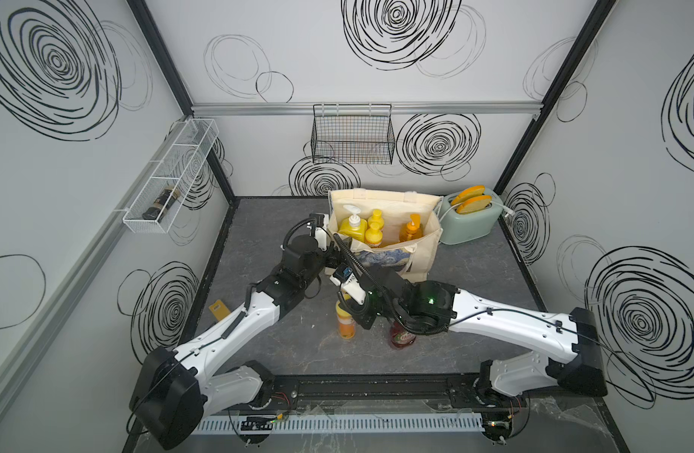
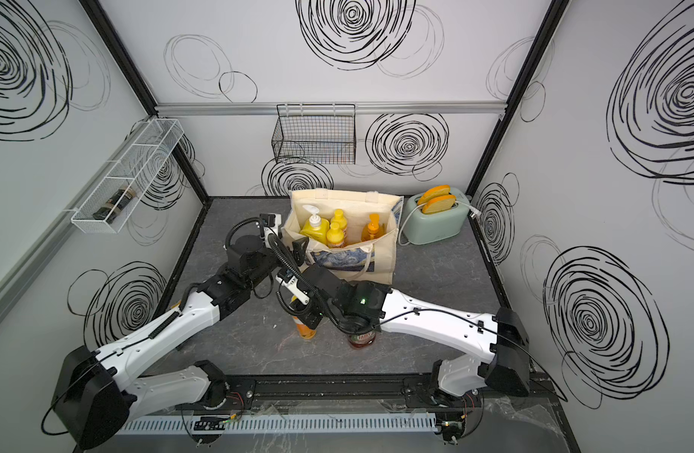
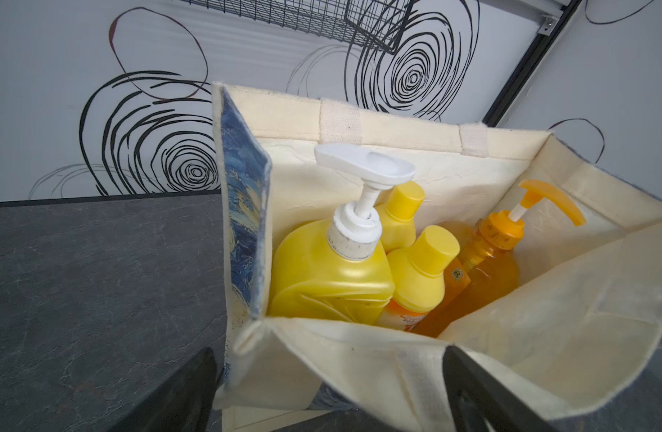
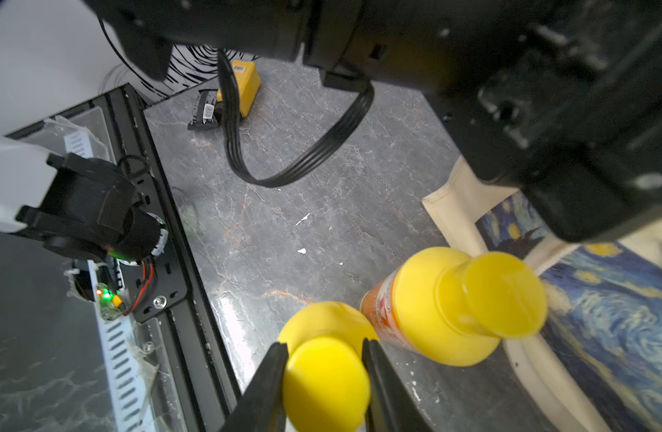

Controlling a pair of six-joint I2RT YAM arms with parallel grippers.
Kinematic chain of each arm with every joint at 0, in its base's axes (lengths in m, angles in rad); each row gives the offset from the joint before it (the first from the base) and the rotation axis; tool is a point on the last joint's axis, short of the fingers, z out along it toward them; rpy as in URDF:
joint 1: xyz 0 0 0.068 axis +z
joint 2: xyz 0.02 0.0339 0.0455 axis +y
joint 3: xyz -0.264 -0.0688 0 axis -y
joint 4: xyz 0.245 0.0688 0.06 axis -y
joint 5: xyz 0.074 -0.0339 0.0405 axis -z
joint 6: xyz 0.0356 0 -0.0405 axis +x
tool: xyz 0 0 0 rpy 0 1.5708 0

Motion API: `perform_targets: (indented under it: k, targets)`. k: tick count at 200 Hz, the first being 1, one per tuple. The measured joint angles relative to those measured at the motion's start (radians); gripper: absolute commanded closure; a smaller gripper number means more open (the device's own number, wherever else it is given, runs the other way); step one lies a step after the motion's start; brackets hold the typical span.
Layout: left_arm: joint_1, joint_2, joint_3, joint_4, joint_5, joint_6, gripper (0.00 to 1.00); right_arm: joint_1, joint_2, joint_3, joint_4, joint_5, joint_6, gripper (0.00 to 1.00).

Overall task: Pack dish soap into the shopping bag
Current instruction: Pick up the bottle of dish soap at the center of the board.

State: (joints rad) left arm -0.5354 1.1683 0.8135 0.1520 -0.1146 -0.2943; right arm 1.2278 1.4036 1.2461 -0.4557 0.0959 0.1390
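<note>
- Dish soap (image 3: pixel 333 276), four bottles, stood in the shopping bag (image 1: pixel 423 251).
- Right hand (image 4: pixel 323 348) pinched the cap of a small yellow bottle (image 4: pixel 322 321).
- Left hand (image 3: pixel 329 349) was open at the bag's 8 o'clock.

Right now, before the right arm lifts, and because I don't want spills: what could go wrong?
1. The right gripper has its fingers either side of only the cap of a small yellow bottle; the smooth cap may slip on lifting.
2. A second yellow bottle stands close beside it and could be knocked over.
3. The red Fairy bottle stands under the right arm; a low swing toward the shopping bag could topple it.
</note>
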Motion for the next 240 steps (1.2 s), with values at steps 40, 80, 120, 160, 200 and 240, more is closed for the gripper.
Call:
perform_targets:
  k: [40, 80, 120, 160, 200, 240]
  targets:
    - [0.0, 0.0, 0.0, 0.0, 0.001, 0.003, 0.04, 0.0, -0.002, 0.001, -0.006, 0.013, 0.0, 0.91]
    - [0.0, -0.001, -0.001, 0.002, 0.002, 0.006, 0.04, -0.008, -0.03, 0.022, -0.096, 0.024, -0.001, 0.99]
    - [-0.001, -0.001, -0.002, 0.004, 0.003, 0.018, 0.04, -0.049, -0.101, 0.114, -0.238, 0.023, -0.003, 1.0]
    - [-0.005, 0.0, -0.002, 0.006, 0.002, 0.028, 0.04, -0.114, -0.159, 0.293, -0.311, 0.028, -0.011, 1.0]
    - [-0.01, 0.0, -0.002, 0.007, 0.001, 0.044, 0.04, -0.192, -0.171, 0.472, -0.366, 0.052, -0.023, 1.0]
    - [-0.023, 0.011, -0.002, 0.009, -0.008, 0.064, 0.04, -0.236, -0.124, 0.638, -0.407, 0.094, -0.048, 1.0]
